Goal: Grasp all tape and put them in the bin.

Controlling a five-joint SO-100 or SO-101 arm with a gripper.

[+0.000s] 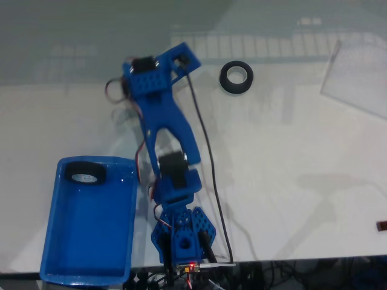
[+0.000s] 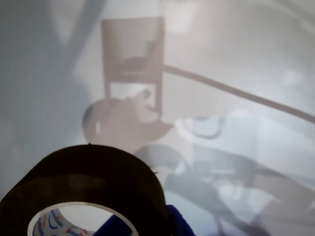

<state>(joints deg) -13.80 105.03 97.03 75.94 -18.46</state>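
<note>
The blue bin (image 1: 91, 241) is sitting at the table's (image 1: 290, 181) near-left edge in the fixed view, with one tape roll (image 1: 85, 173) lying in its far corner. Open white surface is stretching to the right. A second roll (image 1: 236, 77) is lying far right of the arm (image 1: 169, 127), which is reaching away from its base. In the wrist view, a third roll (image 2: 86, 191) is sitting against a blue finger (image 2: 174, 223); the gripper is nearly closed, holding it.

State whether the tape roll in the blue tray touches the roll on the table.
Apart: the fixed view shows one roll inside the tray and another lying far across the table.
</note>
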